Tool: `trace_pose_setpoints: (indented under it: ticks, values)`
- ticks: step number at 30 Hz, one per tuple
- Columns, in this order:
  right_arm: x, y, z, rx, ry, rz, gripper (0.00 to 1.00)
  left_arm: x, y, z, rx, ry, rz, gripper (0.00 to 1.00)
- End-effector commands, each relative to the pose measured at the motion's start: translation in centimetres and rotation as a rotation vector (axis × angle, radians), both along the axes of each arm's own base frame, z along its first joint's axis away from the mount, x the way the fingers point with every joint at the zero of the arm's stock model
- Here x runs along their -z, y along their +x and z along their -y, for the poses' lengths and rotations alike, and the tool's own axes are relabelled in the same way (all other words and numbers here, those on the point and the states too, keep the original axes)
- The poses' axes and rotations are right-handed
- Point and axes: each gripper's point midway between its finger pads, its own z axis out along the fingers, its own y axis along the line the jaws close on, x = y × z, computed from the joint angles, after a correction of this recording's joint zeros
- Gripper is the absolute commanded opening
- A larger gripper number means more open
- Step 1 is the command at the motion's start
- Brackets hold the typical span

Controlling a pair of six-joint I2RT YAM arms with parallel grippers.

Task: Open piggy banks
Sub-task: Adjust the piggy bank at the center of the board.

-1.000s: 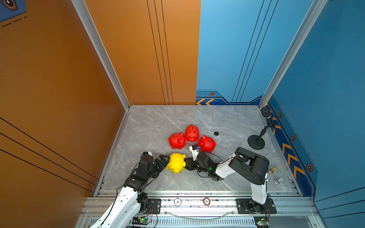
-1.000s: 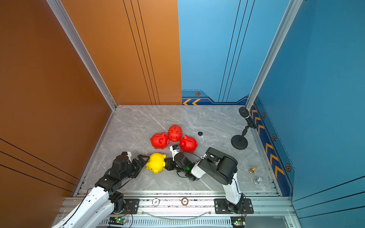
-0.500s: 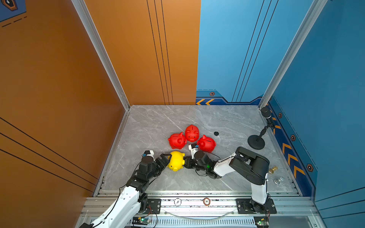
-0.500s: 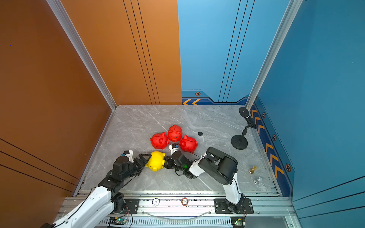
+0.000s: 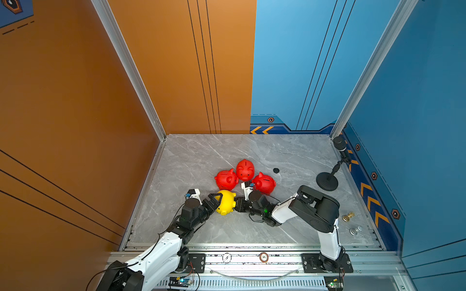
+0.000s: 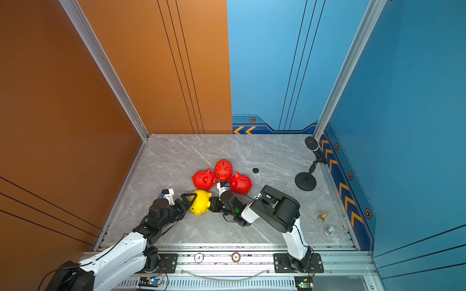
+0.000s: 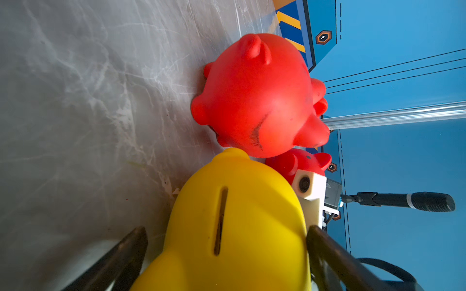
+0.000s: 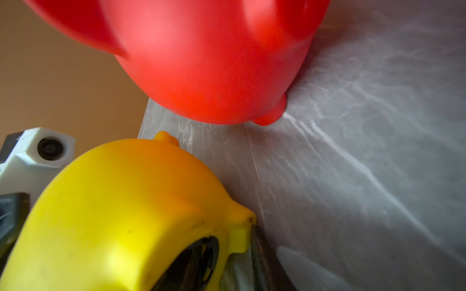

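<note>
Both top views: yellow pig [image 5: 227, 201] on table [image 5: 201, 156] betw both grippers; L gripper [image 5: 216, 201] jaws wide apart, straddling one end; R gripper [image 5: 236, 203] at opp end; 3 red pigs [image 5: 244, 171] just behind

L wrist: yellow pig [image 7: 234, 226] betw fingers [image 7: 126, 252], gap one side, not clamped

R wrist: pig's underside hole [image 8: 191, 262] right at jaws; can't tell if gripping

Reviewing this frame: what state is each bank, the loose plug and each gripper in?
yellow piggy bank: tipped over, coin slot facing left gripper.
red piggy banks: standing, clustered; undersides hidden.
black plug: loose on the table.
left gripper: open, straddling the yellow piggy bank.
right gripper: at the yellow piggy bank's belly; grip unclear.
</note>
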Motion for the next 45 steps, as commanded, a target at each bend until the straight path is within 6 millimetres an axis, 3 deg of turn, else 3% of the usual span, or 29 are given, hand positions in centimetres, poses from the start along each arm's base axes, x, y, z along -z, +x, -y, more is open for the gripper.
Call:
trace_pose_setpoints:
  ticks: [1, 5, 13, 20, 23, 35, 41, 45]
  values:
    - [13.1, -5.6, 8.4, 0.026, -0.437, -0.319, 0.33, 0.0, -0.6, 1.6, 0.073, -0.001, 0.011, 1.00]
    - [13.1, -5.5, 8.1, 0.015, -0.433, -0.319, 0.33, -1.1, 0.0, 2.8, 0.093, -0.002, 0.053, 0.96]
    - [12.7, -5.4, 7.9, 0.008, -0.407, -0.305, 0.36, -0.8, 0.5, 4.3, 0.130, 0.061, 0.074, 0.66]
    - [10.3, -4.9, 8.3, 0.019, -0.333, -0.215, 0.48, -0.8, 0.4, 4.6, 0.137, 0.111, 0.087, 0.49]
    - [9.0, -4.7, 9.0, 0.030, -0.321, -0.172, 0.53, -0.8, 0.1, 4.4, 0.137, 0.142, 0.085, 0.48]
    - [6.9, -5.4, 13.5, 0.062, -0.454, -0.115, 0.74, -1.6, -1.0, 3.2, 0.138, 0.287, 0.113, 0.46]
    - [4.4, -5.0, 15.7, 0.062, -0.589, -0.050, 0.83, -2.8, -0.5, 5.0, 0.190, 0.357, 0.168, 0.45]
    - [2.5, -4.4, 17.6, 0.079, -0.660, -0.020, 0.90, -3.3, -0.8, 7.7, 0.266, 0.462, 0.220, 0.46]
